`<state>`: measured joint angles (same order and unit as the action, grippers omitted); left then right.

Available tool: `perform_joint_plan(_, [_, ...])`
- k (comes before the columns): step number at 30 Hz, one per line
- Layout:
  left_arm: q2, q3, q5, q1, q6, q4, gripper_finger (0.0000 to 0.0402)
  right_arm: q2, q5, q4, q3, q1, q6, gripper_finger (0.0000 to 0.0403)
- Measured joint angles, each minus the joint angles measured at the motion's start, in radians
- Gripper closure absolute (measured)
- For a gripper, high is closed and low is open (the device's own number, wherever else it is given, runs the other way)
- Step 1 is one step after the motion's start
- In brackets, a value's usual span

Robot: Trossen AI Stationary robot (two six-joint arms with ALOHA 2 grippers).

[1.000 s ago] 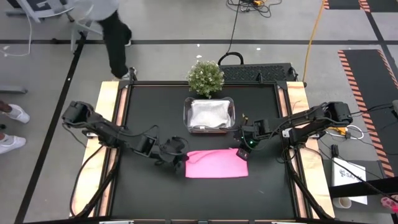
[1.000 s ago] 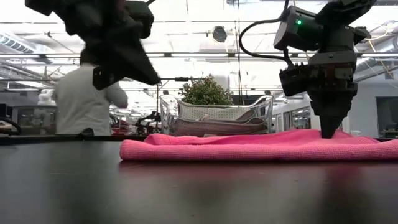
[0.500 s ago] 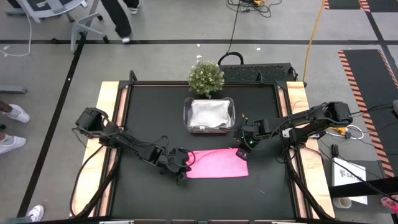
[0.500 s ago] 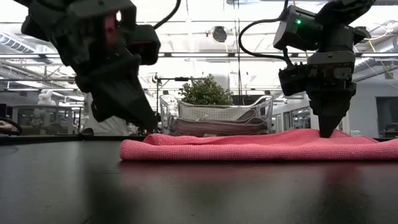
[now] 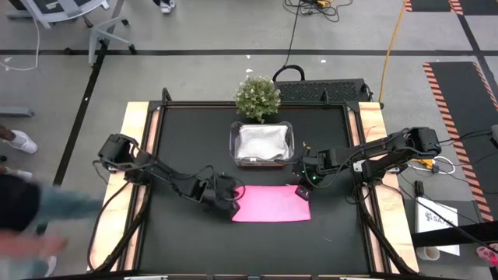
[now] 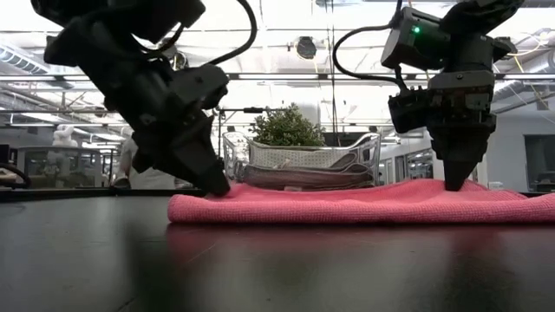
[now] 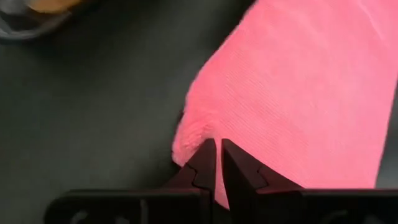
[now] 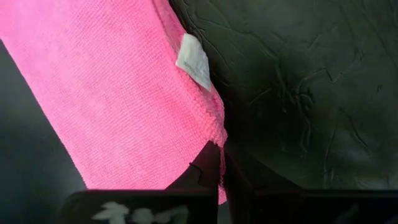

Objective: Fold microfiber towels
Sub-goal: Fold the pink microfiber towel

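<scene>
Pink towel [image 5: 272, 204] flat on worktop [image 5: 257, 155]; left claw [image 5: 230, 204] shut and pressing on the left end, right claw [image 5: 302, 189] clenched on a corner. Keep the right holding, work the left end with the left claw shut.

Beyond my fingers, toward the far edge of the black table [image 5: 187, 148], a clear plastic tub [image 5: 262, 143] stands with a small potted plant [image 5: 257, 96] just behind it. A blurred person [image 5: 31, 210] passes well off to my left.
</scene>
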<state>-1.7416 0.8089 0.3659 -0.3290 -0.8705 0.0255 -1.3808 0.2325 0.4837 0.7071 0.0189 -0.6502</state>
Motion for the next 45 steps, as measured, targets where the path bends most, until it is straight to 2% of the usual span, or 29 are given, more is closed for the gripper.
perform_joint_plan(7, [0.013,0.000,0.022,0.037,-0.022,0.002,0.0376,0.000,0.000,0.003,0.000,0.000,0.001,0.0403])
perform_joint_plan(17, [0.043,0.001,-0.114,-0.030,0.122,0.098,0.0376,0.000,0.000,0.007,0.000,0.000,0.007,0.0403])
perform_joint_plan(24, [0.042,0.000,-0.122,-0.071,0.055,0.008,0.0376,0.000,0.001,0.007,0.000,0.000,0.007,0.0403])
perform_joint_plan(35, [0.011,0.000,-0.076,-0.073,0.021,0.005,0.0376,0.000,0.003,0.007,0.000,0.000,0.007,0.0403])
perform_joint_plan(45, [-0.097,0.002,-0.115,-0.093,-0.081,0.160,0.0376,0.000,0.004,0.013,0.000,0.000,0.008,0.0403])
